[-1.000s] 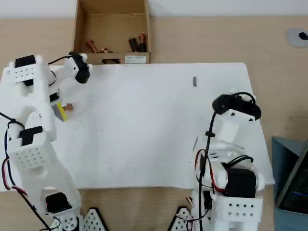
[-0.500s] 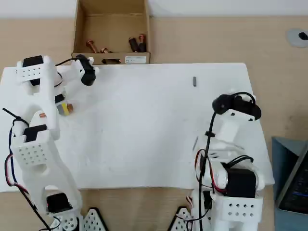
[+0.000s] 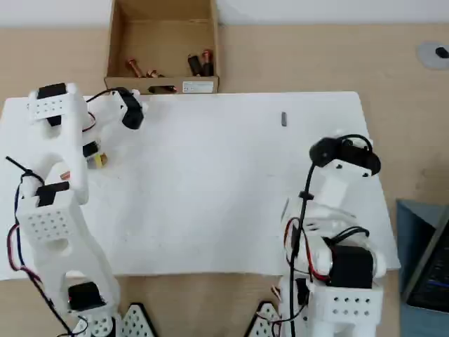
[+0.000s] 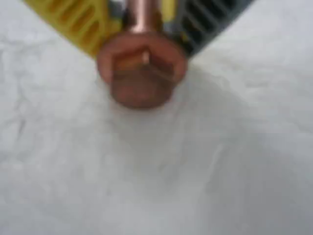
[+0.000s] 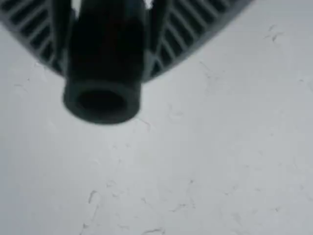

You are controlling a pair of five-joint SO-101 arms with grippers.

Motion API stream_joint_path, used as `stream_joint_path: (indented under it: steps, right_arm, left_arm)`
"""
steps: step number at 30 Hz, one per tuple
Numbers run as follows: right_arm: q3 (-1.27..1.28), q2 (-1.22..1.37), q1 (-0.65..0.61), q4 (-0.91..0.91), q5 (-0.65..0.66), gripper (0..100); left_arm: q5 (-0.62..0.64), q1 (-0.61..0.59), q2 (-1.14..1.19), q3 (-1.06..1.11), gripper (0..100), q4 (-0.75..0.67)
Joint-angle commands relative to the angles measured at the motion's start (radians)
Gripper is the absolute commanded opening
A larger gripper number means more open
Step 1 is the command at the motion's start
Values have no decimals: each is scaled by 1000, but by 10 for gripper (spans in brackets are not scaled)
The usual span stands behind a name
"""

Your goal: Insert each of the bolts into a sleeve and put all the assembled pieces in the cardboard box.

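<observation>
Wooden bench carries a white sheet under both arms. At the sheet's left side, the left hand is closed on a copper bolt. The shank goes up between the fingers, one yellow and one dark, and the flanged hexagonal head sticks out past the tips, close above the sheet. Its long axis follows the hand. The right hand grips a black sleeve in the same manner, with the long axis in line with the hand and the open round end pointing out beyond the tips, over the sheet. A small dark piece lies alone on the sheet near its far edge, its long axis pointing toward the far side of the bench. The cardboard box stands open just behind the sheet's far edge, on the left. Inside, near its front wall, lie copper pieces on the left and dark sleeves with copper heads on the right.
</observation>
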Motion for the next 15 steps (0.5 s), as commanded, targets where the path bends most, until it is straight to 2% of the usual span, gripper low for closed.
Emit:
stream_joint_path:
  steps: [1, 11, 13, 15]
  right_arm:
    - [-10, -15, 8, -25, 11, 9]
    - [-90, -15, 7, -21, 11, 9]
    - [-113, -15, 7, -20, 23, 9]
    - [-134, -15, 7, -20, 66, 9]
  left_arm:
    - [11, -2, 25, -17, 2, 46]
    - [28, 3, -160, -77, 3, 276]
    - [135, 17, -209, -74, 3, 276]
    - [305, 23, -265, -81, 3, 276]
